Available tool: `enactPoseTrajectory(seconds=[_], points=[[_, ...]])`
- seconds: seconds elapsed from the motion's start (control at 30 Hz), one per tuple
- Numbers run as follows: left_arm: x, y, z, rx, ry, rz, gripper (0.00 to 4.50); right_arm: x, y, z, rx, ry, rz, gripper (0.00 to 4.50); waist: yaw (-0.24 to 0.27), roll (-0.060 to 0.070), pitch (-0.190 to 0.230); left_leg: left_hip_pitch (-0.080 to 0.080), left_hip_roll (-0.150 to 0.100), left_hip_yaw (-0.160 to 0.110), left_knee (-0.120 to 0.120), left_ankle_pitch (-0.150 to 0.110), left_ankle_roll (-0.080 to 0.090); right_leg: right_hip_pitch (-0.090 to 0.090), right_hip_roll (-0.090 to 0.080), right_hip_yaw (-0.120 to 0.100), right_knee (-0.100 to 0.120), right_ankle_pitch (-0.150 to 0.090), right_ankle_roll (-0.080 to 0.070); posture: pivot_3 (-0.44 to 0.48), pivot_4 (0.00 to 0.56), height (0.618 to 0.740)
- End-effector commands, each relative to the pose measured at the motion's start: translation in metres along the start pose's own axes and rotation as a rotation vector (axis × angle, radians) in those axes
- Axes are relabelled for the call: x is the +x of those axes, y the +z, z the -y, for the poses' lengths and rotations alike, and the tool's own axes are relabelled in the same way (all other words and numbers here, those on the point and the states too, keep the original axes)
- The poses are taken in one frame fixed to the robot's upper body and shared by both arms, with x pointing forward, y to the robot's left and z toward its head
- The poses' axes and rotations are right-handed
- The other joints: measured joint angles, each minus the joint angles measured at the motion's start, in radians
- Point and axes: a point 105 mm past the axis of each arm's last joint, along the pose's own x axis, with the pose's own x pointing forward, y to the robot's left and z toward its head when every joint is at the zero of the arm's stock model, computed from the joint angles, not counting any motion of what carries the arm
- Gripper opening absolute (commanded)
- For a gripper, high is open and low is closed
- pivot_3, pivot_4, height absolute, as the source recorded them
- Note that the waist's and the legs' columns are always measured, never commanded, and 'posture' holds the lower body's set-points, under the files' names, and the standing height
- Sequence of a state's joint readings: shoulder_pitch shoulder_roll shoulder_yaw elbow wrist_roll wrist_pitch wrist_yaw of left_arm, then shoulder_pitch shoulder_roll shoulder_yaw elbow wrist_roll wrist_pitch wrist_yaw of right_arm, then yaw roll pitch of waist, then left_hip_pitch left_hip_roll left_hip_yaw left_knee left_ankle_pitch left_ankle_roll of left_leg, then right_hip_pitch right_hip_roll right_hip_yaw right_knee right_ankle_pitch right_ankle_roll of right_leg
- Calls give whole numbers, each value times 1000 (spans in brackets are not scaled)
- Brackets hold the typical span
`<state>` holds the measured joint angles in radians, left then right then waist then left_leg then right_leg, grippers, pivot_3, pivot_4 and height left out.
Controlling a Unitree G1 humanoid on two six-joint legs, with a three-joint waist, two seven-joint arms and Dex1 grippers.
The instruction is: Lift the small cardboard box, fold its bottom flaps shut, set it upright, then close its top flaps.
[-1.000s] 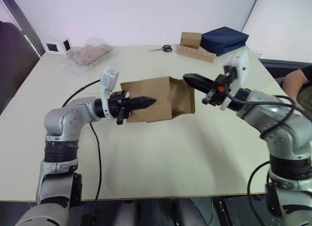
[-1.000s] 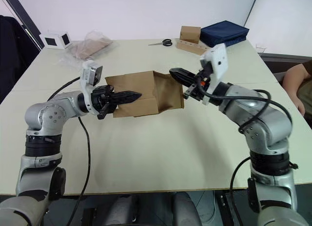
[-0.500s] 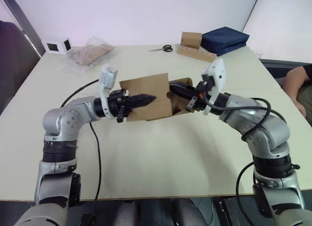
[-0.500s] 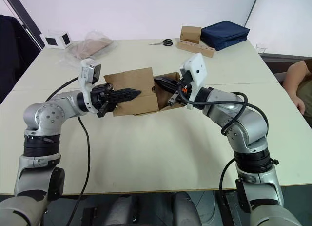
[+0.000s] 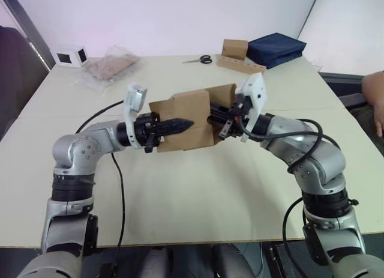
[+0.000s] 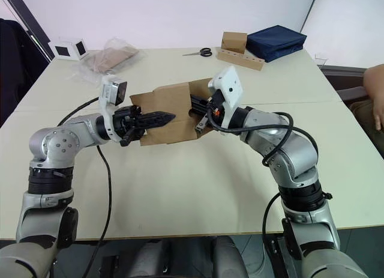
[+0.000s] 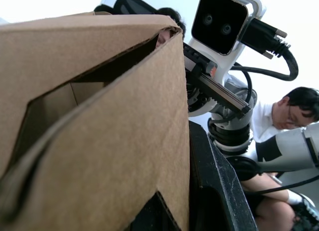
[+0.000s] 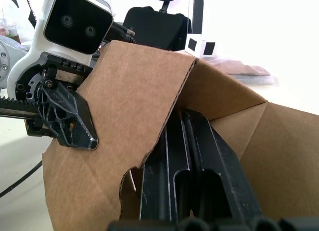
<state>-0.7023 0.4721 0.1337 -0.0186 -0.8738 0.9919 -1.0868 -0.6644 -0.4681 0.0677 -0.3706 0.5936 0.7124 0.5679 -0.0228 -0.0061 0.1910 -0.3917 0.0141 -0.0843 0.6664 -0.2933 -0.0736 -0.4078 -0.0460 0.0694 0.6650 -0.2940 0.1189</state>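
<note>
I hold the box (image 5: 191, 120) in the air above the worktop (image 5: 198, 194), midway between my two arms, one open end turned toward my right side. My left gripper (image 5: 174, 125) has its jaws clamped on a side panel, one finger outside the wall and, as the left wrist view suggests, the other within. My right gripper (image 6: 200, 113) pushes into the open end with its jaws pressed together, fingers (image 8: 185, 166) lying along a creased flap (image 8: 219, 106).

The box looks light and empty, its thin corrugated walls already bowing where they are pinched. I judge it will flex and skew under any hard squeeze, so the best holds are near corners and fold lines, where the board is stiffest. The flaps should hinge easily but spring back if let go.

Much is hidden. My right fingertips are lost inside the carton, and I cannot tell which flaps are already folded. The box's far face and underside are out of sight. Beyond it lie a bag (image 5: 111, 66), scissors (image 5: 198, 60) and a blue case (image 5: 277, 48), well apart. A person (image 7: 286, 116) sits at my right, partly cut off.
</note>
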Motion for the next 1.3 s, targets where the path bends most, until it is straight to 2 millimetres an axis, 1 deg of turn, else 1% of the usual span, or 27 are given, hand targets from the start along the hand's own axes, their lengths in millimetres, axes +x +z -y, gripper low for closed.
enactPoseTrajectory(seconds=[0.03,0.17,0.4,0.5,0.6,0.77,0.87,1.0,1.17,1.3], points=[[-3,9,-2,54,29,16,16,-4,21,-5,-79,17,52,0,0,0,0,0,0,0,0,0,0,0,0,0,0,0,0,0,150,740],[-7,16,-6,73,63,43,16,-13,20,0,-94,-2,33,0,1,0,0,0,0,0,0,0,0,0,0,0,0,0,0,0,150,740],[-12,20,-8,71,80,74,16,-26,23,9,-113,-26,12,0,1,0,0,0,0,0,0,0,0,0,0,0,0,0,0,0,150,740],[-15,23,-8,74,89,93,16,-41,26,17,-79,-55,10,0,2,0,0,0,0,0,0,0,0,0,0,0,0,0,0,0,150,740],[-17,25,-8,75,105,108,16,-55,16,17,-48,-78,-25,0,4,0,0,0,0,0,0,0,0,0,0,0,-1,0,0,0,150,740],[-18,32,-7,80,112,137,16,-65,-2,15,5,-139,-55,0,0,0,0,0,0,0,0,0,0,0,0,0,0,0,0,0,150,740],[-18,33,-5,74,109,145,16,-64,-12,11,31,-166,-60,0,-1,0,0,0,0,0,-1,0,0,0,0,0,0,0,0,0,150,740],[-15,33,-3,65,102,146,16,-55,-20,6,60,-172,-46,0,1,0,0,0,0,0,-1,0,0,0,0,0,0,0,0,0,150,740],[-12,32,-2,56,94,141,16,-43,-20,2,98,-148,-8,0,1,0,0,0,0,0,-1,0,0,0,0,0,0,0,0,0,150,740],[-7,32,1,42,78,144,16,-27,-15,-7,102,-78,19,0,1,0,0,0,0,0,-1,0,0,0,0,0,0,0,0,0,150,740]])
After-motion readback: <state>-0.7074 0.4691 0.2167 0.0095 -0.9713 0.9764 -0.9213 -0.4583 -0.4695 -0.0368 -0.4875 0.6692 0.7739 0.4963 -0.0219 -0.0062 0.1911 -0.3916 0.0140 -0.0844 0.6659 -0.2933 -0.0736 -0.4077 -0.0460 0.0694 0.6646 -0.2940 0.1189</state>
